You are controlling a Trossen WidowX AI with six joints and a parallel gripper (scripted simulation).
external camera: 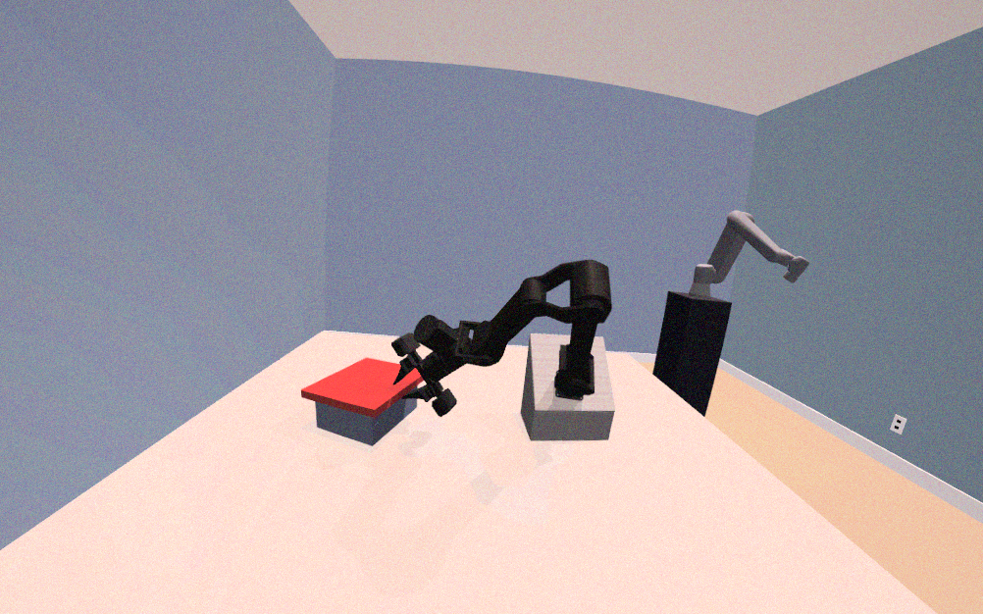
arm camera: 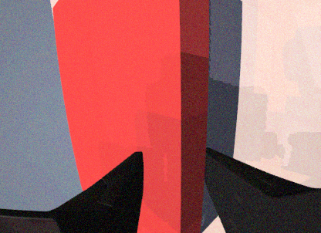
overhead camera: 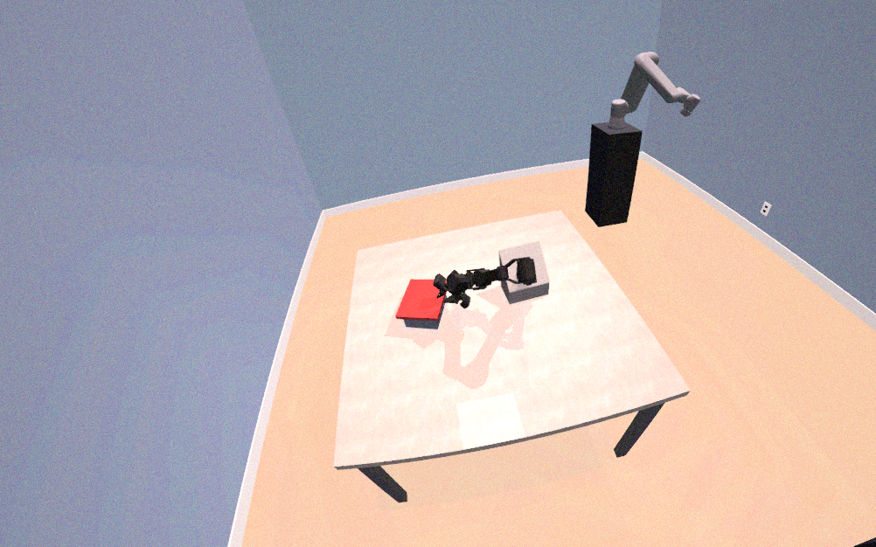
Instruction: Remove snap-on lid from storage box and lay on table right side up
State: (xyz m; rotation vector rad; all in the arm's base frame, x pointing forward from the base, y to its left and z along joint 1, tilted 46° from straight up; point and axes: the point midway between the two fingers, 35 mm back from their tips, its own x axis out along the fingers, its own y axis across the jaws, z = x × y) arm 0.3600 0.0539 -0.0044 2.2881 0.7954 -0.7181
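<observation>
A flat red lid (overhead camera: 420,299) (external camera: 354,384) (arm camera: 113,81) sits on top of a low grey-blue storage box (overhead camera: 424,323) (external camera: 358,423) (arm camera: 224,55) on the table. My gripper (overhead camera: 440,290) (external camera: 411,383) (arm camera: 172,157) reaches in from the lid's right edge and is shut on that rim. In the wrist view one dark finger lies over the lid's top face and the other under its darker red edge. The lid looks level on the box.
The arm stands on a grey block (overhead camera: 524,280) (external camera: 568,400) to the right of the box. A pale square patch (overhead camera: 489,418) marks the table near its front edge. A black pedestal (overhead camera: 611,173) (external camera: 690,346) with a grey arm stands on the floor beyond the table.
</observation>
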